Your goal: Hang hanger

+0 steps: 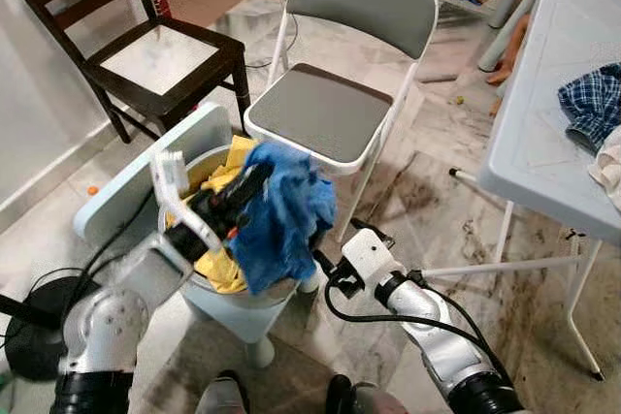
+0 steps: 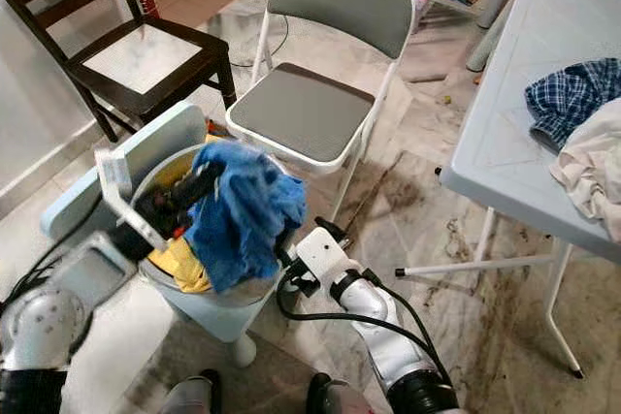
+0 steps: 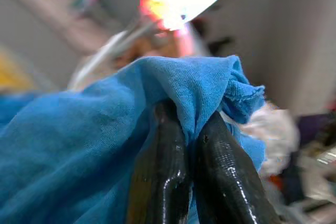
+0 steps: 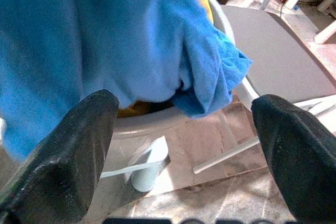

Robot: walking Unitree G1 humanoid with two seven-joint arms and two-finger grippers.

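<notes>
My left gripper (image 1: 260, 175) is shut on a blue cloth (image 1: 283, 215), held up above a white laundry basket (image 1: 254, 305); its black fingers (image 3: 168, 171) pinch a fold of the blue cloth (image 3: 105, 129). Yellow clothes (image 1: 218, 269) lie in the basket under it. My right gripper (image 1: 320, 264) is open just right of the basket, below the hanging blue cloth (image 4: 121, 40), with nothing between its fingers (image 4: 73, 156). I see no hanger.
A grey folding chair (image 1: 335, 109) stands right behind the basket, a dark wooden chair (image 1: 146, 55) at the back left. A pale folding table (image 1: 543, 133) with clothes (image 1: 592, 104) is on the right. The backrest of the pale blue chair under the basket is at its left. Cables (image 1: 39, 288) lie on the floor.
</notes>
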